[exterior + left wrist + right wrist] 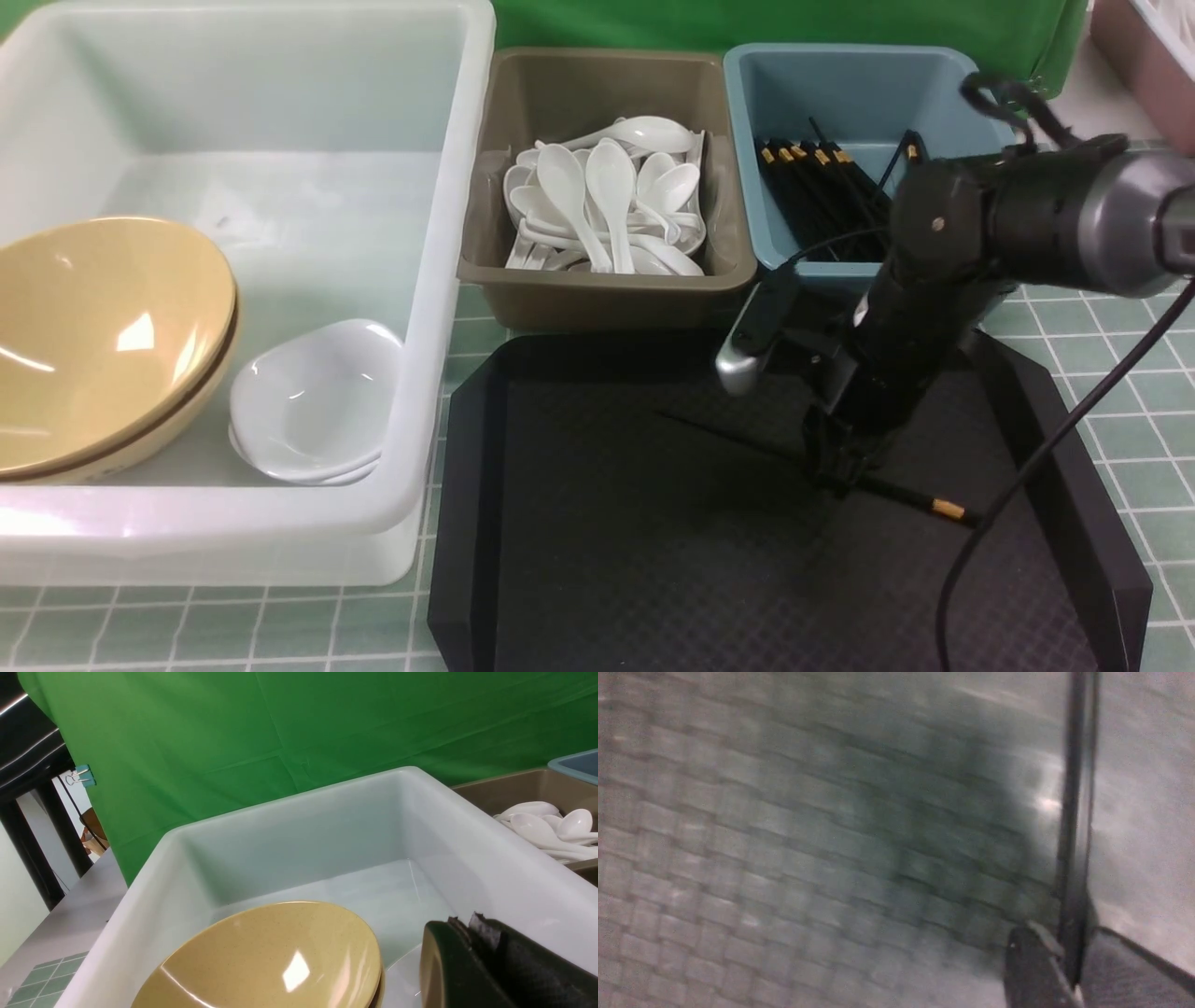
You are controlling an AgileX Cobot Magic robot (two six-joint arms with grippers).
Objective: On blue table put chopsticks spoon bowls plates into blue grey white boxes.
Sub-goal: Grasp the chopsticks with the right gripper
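Note:
One pair of black chopsticks (747,441) lies on the black tray, gold band to the right. My right gripper (840,474) points down onto it and is closing on the chopsticks (1071,812), which run between the fingers of the right gripper (1069,961). More chopsticks (817,196) rest in the blue box (747,140). Several spoons (607,196) fill the grey box (597,289). The white box (448,280) holds stacked yellow bowls (103,336) and white plates (313,401). My left gripper (467,926) is shut and empty, above the white box (289,807) beside the bowls (271,961).
The black tray (607,523) sits on the blue table (1120,392) in front of the grey and blue boxes. A pink tub (1148,56) stands at the far right. A green cloth hangs behind the boxes. My right arm's cable trails over the tray's right side.

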